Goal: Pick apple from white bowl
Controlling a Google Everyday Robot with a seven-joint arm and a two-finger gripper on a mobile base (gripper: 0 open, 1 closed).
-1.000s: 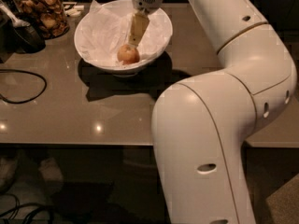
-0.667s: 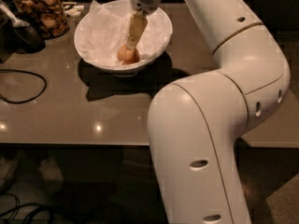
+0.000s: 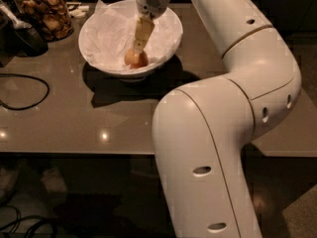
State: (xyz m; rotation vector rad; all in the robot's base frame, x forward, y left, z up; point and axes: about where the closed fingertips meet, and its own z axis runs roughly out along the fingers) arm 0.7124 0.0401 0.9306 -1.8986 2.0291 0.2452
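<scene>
Tool is held down inside the white bowl, its tip met by the apple just beneath. Whether it is clamped or apart cannot be told.

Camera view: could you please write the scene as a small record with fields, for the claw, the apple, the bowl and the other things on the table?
claw: inside the bowl, reaching down from above, its tip at the apple's top
apple: low in the bowl, on the paper
bowl: white, lined with crumpled paper, standing on the table
jar: glass, brown snacks inside, left of the bowl
cable: black, looped near the table's left edge
task state: apple not yet lifted
</scene>
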